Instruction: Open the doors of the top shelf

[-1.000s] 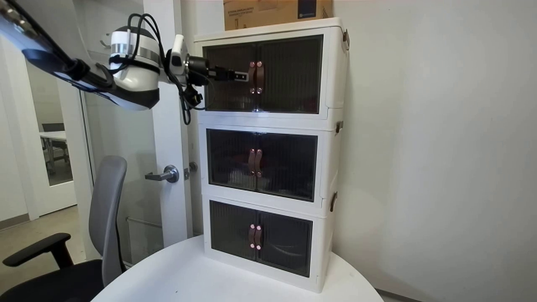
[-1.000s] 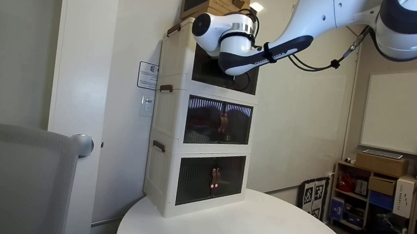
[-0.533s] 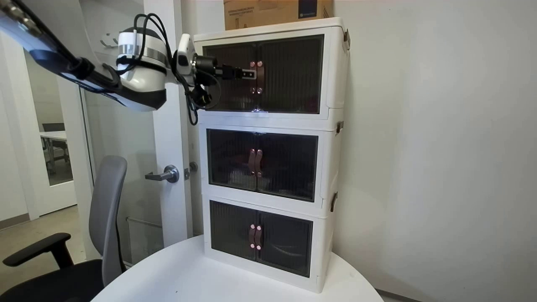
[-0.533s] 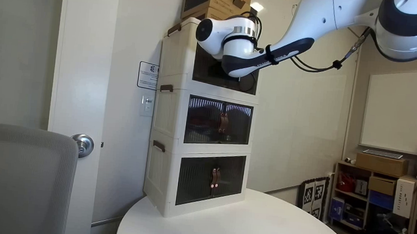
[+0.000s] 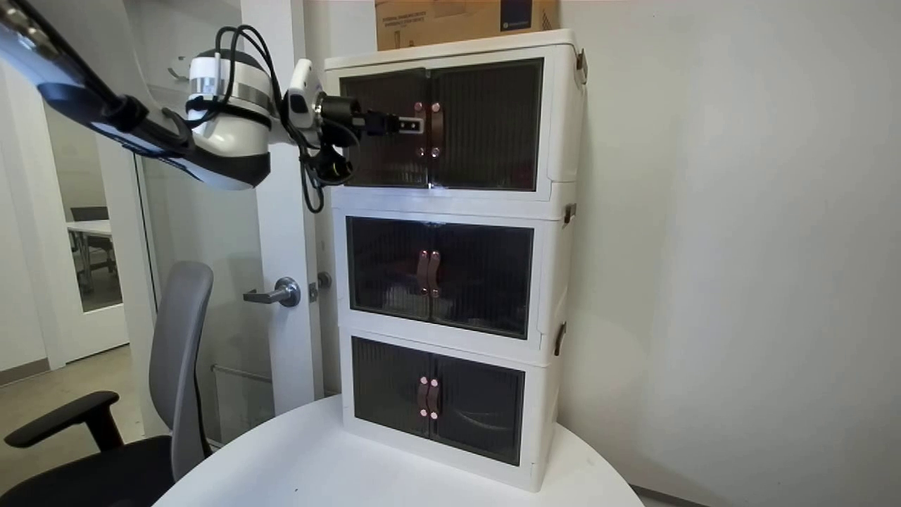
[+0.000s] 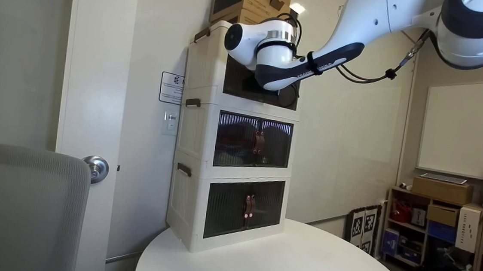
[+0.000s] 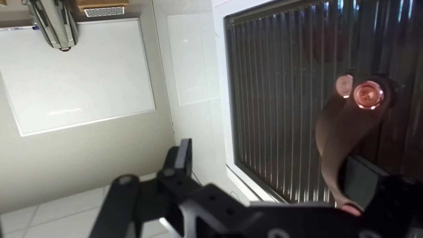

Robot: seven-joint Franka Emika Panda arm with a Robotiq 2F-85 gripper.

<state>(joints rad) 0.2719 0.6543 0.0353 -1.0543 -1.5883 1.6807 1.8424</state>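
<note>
Pincer (image 7: 271,155) spread wide; one finger (image 7: 363,181) looks tucked behind handle (image 7: 334,148), likely to hook it and pull top door (image 5: 394,163) open.

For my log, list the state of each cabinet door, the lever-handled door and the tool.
Tool: open, one finger apparently behind a handle.
Tool-side top door: seemingly slightly ajar.
Other top door: shut.
Middle doors: shut.
Bottom doors: shut.
Lever-handled door: open.
</note>
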